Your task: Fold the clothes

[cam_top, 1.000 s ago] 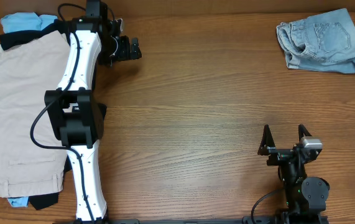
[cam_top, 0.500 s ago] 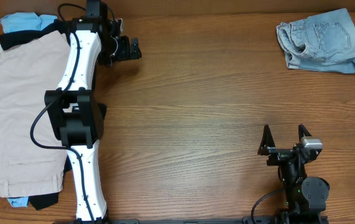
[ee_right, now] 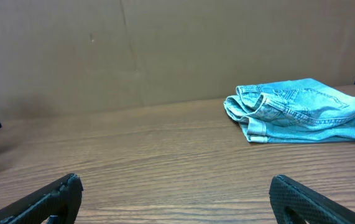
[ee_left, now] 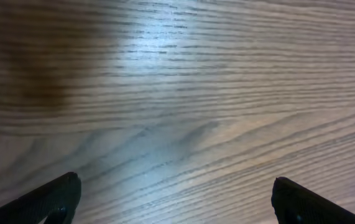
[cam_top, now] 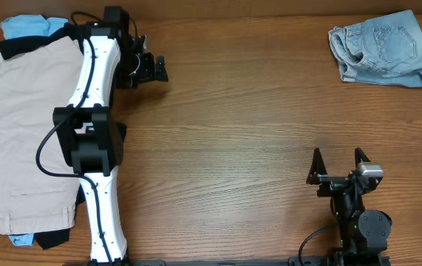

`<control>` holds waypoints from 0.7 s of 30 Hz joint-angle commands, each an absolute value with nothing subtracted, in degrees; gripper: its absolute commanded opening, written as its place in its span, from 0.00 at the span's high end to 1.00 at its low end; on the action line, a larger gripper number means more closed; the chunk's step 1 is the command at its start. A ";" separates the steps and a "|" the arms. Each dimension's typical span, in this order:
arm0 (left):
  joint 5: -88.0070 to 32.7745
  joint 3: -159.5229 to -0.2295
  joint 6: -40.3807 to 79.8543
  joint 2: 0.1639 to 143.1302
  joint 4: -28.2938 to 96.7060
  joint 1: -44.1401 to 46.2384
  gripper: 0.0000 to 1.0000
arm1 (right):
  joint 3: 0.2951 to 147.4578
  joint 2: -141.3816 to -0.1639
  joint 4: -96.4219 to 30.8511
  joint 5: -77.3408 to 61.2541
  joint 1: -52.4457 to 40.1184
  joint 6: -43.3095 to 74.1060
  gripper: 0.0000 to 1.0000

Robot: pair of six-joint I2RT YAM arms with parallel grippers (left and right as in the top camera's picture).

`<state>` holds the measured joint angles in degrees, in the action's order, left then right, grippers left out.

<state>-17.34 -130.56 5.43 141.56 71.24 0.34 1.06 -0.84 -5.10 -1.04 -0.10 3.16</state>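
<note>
We see the denim shorts [cam_top: 382, 47] lying in the far right corner of the bench [cam_top: 233, 125]. They are bunched into a compact bundle with a stitched pocket facing up. In the right wrist view the same shorts [ee_right: 301, 112] sit well ahead and to the right, with bare wood in front of them.

Along the left edge lies a pile of clothes. Beige shorts [cam_top: 26, 125] are spread flat on top, a black garment [cam_top: 18, 44] shows beneath at the far end, and a blue garment [cam_top: 24, 27] peeks out at the far left corner.

The left arm [cam_top: 96, 81] reaches from the near edge along the right side of that pile. The left gripper [cam_top: 151, 68] is over bare wood near the far edge, just beside the pile and apart from it. In its wrist view the left gripper [ee_left: 174, 199] is spread wide with only wood grain between the fingers. It does not touch the bench.

The right gripper [cam_top: 337, 157] is near the near right corner, well apart from the denim shorts. Its fingers are spread wide and hold nothing, as the wrist view of the right gripper [ee_right: 174, 199] also shows.
</note>
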 commanded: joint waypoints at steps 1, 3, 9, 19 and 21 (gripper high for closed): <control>-17.12 -132.05 3.68 138.30 69.73 0.30 0.00 | 0.47 -0.19 -4.84 -0.23 -0.36 2.96 0.00; -16.69 -131.72 2.09 135.33 67.20 0.40 0.00 | 0.47 -0.19 -4.84 -0.23 -0.36 2.96 0.00; -14.61 -122.13 -2.02 121.10 53.04 0.23 0.00 | 0.47 -0.19 -4.84 -0.23 -0.36 2.96 0.00; -7.14 -84.42 -5.39 88.77 30.33 -0.91 0.00 | 0.47 -0.19 -4.84 -0.23 -0.36 2.96 0.00; -6.09 -77.69 -5.78 83.64 27.20 -0.91 0.00 | 0.47 -0.19 -4.84 -0.23 -0.36 2.96 0.00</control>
